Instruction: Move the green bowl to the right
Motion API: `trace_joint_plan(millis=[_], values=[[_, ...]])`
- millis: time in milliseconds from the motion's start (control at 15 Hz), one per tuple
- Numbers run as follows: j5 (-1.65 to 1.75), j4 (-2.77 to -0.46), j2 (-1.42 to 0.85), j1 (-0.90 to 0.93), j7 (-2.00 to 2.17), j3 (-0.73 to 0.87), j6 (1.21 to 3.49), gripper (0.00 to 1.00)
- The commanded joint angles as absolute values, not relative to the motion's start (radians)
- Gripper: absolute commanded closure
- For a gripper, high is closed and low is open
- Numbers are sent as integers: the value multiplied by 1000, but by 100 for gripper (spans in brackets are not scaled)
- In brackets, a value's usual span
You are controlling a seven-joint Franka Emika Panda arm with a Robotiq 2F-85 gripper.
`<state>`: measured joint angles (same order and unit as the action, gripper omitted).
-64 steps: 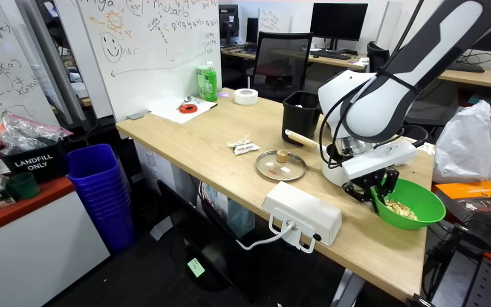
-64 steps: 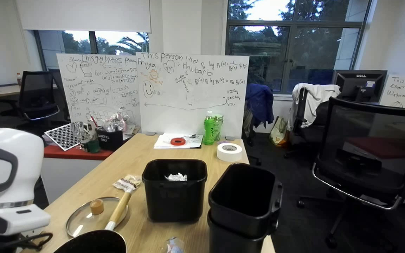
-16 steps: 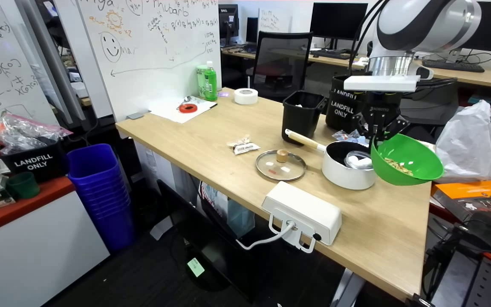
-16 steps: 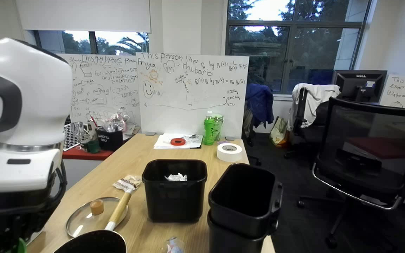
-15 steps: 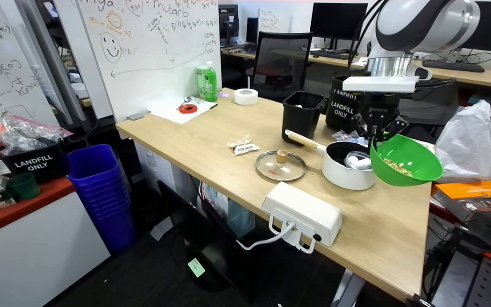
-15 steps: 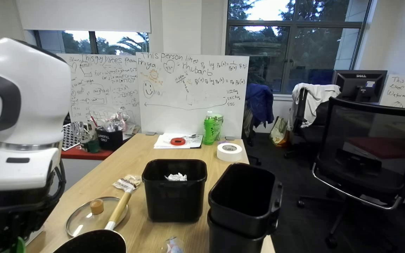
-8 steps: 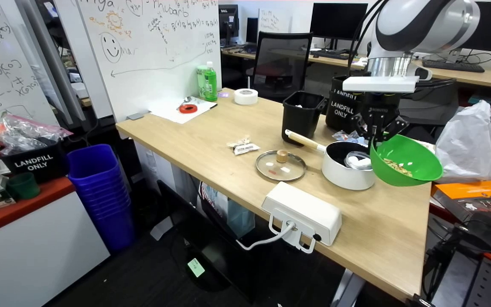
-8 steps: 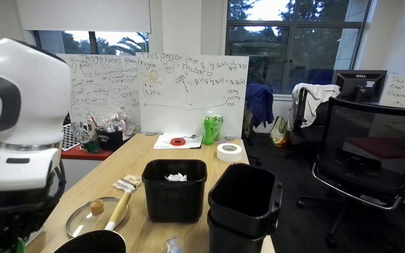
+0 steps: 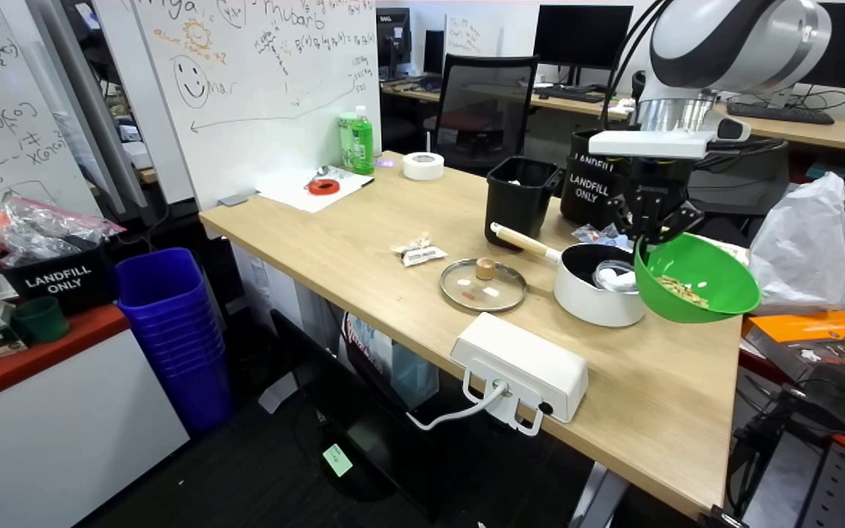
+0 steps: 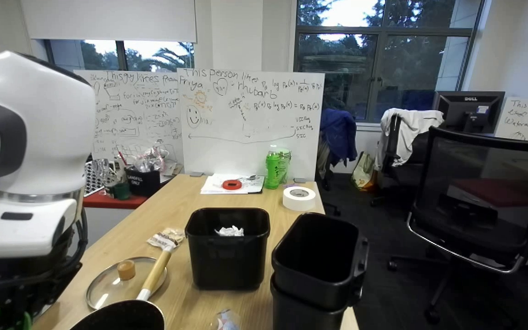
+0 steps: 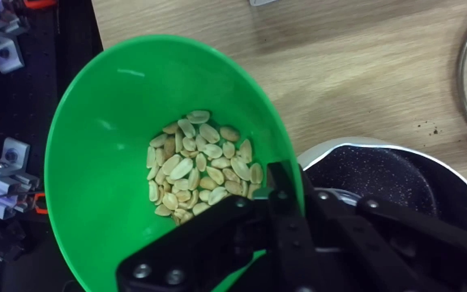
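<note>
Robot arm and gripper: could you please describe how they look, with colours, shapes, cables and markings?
The arm is white and rounded, with dark grey panels and a silvery metal ring at the wrist. Black cables run beside it. Below the ring is a flat white piece. The gripper is black, with jointed linkages, shiny screw heads and small pale lettering, apparently ROBOTIQ.

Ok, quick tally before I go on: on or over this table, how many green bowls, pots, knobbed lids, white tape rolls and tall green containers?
Green bowl: 1, held
Pot: 1
Knobbed lid: 1
White tape roll: 1
Tall green containers: 1
Total: 5
</note>
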<state>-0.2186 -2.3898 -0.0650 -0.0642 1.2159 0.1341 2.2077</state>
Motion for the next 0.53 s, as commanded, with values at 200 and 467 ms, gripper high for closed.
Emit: trace_joint_plan(millis=[200,467], values=[[-337,-2480,-19,-113,1393,165,2314,99],[-320,-2517,23,-158,1523,210,2379,99]])
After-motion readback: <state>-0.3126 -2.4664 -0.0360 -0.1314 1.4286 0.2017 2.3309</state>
